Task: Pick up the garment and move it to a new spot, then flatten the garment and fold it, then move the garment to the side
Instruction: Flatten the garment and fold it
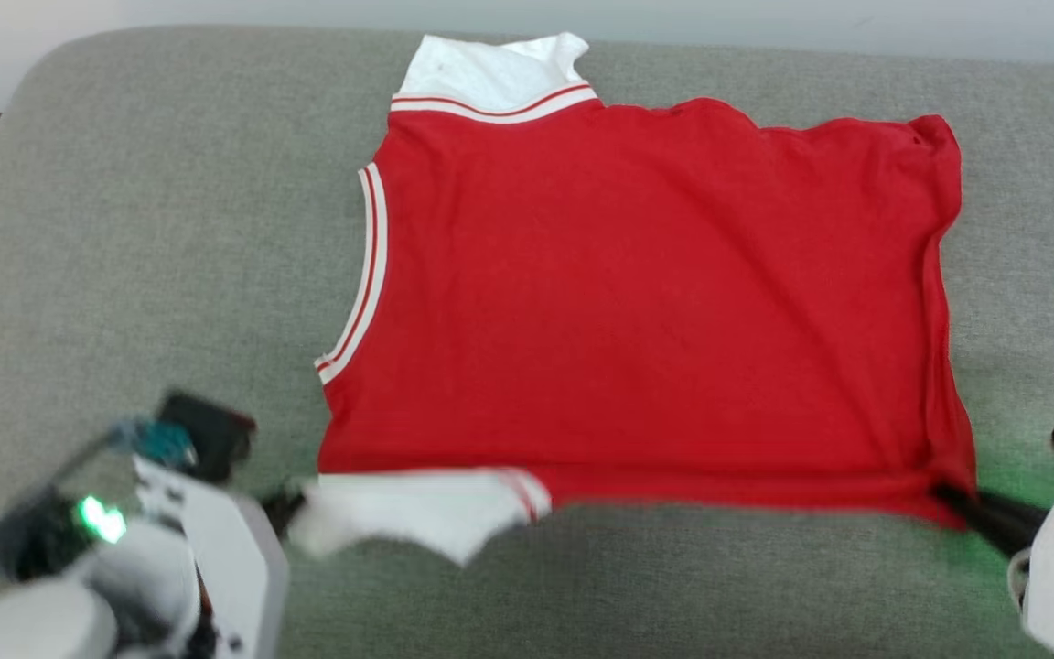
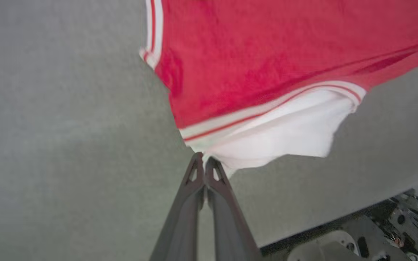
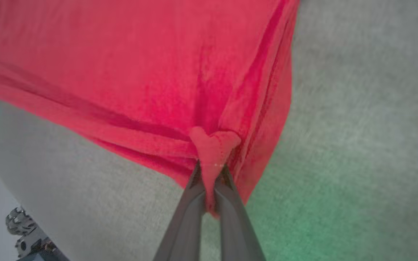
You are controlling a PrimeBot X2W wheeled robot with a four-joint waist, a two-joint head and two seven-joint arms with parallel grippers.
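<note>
The garment (image 1: 655,302) lies spread flat on a grey fabric-covered worktop (image 1: 143,229), plain red side up, its neck opening with the white-and-red striped trim (image 1: 365,275) facing the robot's left and its hem towards the right. One white sleeve (image 1: 490,69) sticks out along the far edge, and the other white sleeve (image 1: 417,517) along the near edge. Both near corners are in the jaws. The left jaws are pressed together at the outer tip of the near sleeve, and the left wrist view shows the white cloth running right into the tips of the dark fingers (image 2: 216,177), so it looks pinched there, with the sleeve drawn out towards that arm. The right jaws are clamped on the near hem corner: in the right wrist view a bunched fold of red cloth (image 3: 212,145) stands up between the two fingers (image 3: 230,203), and creases fan from it across the body of the shirt. The rest of the garment rests on the worktop, well between the two arms. A faint green glow (image 1: 994,458) falls on the grey cover beside the right jaws.
</note>
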